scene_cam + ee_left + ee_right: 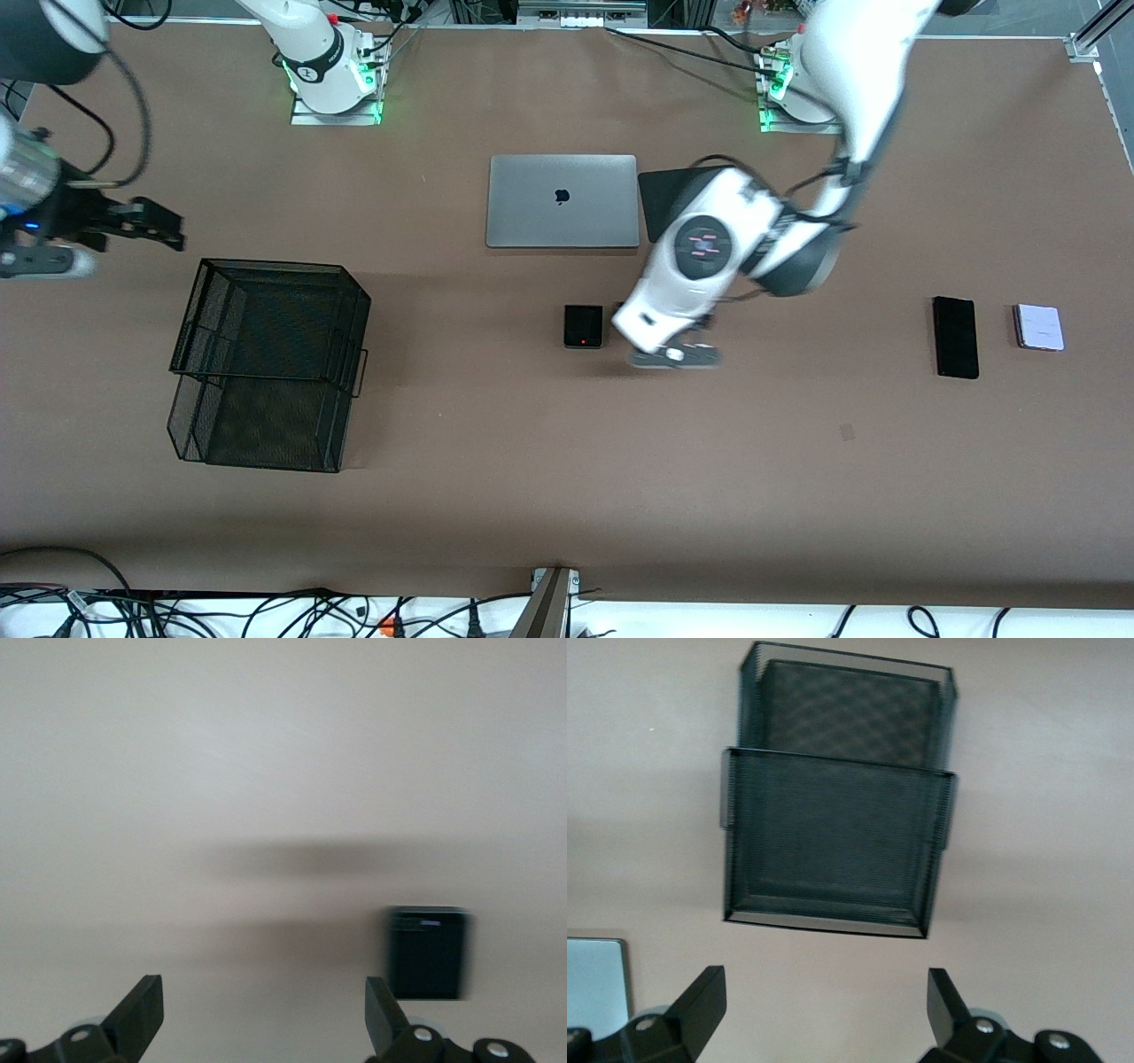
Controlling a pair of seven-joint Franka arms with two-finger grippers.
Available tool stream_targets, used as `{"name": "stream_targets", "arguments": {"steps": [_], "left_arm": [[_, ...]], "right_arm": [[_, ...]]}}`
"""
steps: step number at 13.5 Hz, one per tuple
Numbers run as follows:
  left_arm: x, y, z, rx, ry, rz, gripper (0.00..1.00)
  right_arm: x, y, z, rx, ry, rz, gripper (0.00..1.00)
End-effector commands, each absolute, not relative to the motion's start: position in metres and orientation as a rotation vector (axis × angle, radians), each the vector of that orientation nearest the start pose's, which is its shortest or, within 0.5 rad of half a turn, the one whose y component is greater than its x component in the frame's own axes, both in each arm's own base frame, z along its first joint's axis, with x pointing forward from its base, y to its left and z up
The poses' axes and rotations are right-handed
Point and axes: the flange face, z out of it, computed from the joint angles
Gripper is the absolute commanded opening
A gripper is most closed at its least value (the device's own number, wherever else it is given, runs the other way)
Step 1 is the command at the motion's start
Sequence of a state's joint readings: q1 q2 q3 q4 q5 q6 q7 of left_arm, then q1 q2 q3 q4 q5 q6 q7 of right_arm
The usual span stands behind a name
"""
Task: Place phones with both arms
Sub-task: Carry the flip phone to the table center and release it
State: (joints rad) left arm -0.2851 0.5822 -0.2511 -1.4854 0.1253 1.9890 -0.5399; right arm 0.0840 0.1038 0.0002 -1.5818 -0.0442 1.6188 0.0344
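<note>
Black mesh basket (266, 363) on the table (532, 496), left claw (266, 1010) spread open above the table beside the folded black phone (583, 326), right claw (824, 1005) open over the table's right-arm end.

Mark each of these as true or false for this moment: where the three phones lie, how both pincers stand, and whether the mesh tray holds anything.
1. The left pincer is open and holds nothing. True.
2. The folded black phone lies in the mesh tray. False: it lies on the table, beside the left pincer.
3. The long black phone and the pale phone lie side by side toward the left arm's end. True.
4. The right pincer is shut on a phone. False: it is open and empty, above the table near the tray.
5. The laptop is open. False: its lid is shut.
</note>
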Motion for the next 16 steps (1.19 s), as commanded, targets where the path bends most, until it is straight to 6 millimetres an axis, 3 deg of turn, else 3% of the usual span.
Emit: {"name": "stream_targets", "arguments": {"steps": [1, 4, 6, 9, 11, 13, 16], "left_arm": [[0.639, -0.255, 0.368, -3.095, 0.099, 0.107, 1.0], [0.663, -0.18, 0.408, -3.084, 0.286, 0.14, 1.0], [0.673, -0.132, 0.427, -3.072, 0.37, 0.195, 1.0], [0.68, -0.063, 0.416, -3.088, 0.306, 0.262, 1.0], [0.684, -0.031, 0.399, -3.095, 0.238, 0.301, 1.0], [0.686, 0.002, 0.381, -3.106, 0.174, 0.344, 1.0], [0.686, 0.035, 0.358, -3.118, 0.126, 0.399, 1.0]], "right_arm": [[0.588, 0.121, 0.549, -3.191, -0.054, 0.077, 1.0], [0.576, 0.225, 0.521, -3.2, 0.003, 0.055, 1.0], [0.553, 0.309, 0.489, -3.219, 0.034, 0.055, 1.0], [0.53, 0.416, 0.447, -3.196, 0.094, -0.025, 1.0], [0.51, 0.479, 0.424, -3.176, 0.136, -0.059, 1.0], [0.494, 0.524, 0.396, -3.169, 0.155, -0.068, 1.0], [0.473, 0.563, 0.348, -3.155, 0.134, -0.082, 1.0]]}}
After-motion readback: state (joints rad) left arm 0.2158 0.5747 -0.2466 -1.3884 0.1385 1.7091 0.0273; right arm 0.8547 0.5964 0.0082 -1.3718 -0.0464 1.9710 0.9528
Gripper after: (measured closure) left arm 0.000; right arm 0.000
